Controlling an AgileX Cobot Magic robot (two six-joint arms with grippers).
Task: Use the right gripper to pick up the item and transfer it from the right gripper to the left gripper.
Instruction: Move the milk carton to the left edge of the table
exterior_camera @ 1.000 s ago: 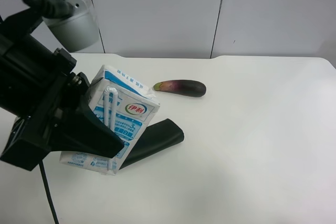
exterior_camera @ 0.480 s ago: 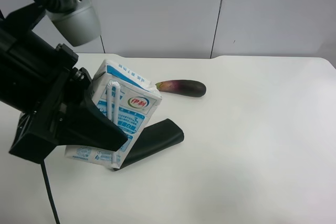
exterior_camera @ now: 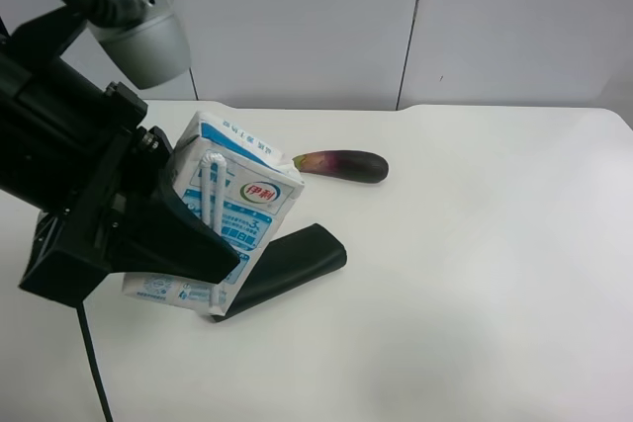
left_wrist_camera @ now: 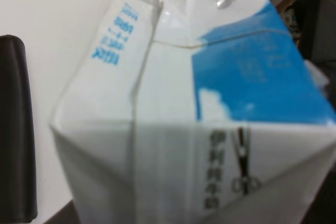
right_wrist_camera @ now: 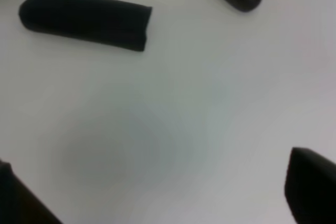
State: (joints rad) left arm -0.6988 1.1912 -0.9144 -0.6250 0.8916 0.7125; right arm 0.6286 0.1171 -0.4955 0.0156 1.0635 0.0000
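The carton (exterior_camera: 242,200) is tilted in my left gripper (exterior_camera: 203,244), which clamps it above the table (exterior_camera: 475,244); the eggplant (exterior_camera: 341,164) lies at its 2 o'clock. My right gripper (right_wrist_camera: 157,182) is spread open and empty, so the handover seems done.

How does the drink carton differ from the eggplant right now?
The carton is white and blue, boxy and tilted, gripped by the left tool; the eggplant is dark purple, rounded and lies flat on the table. The carton looks bulkier than the eggplant. Both are near the black case.
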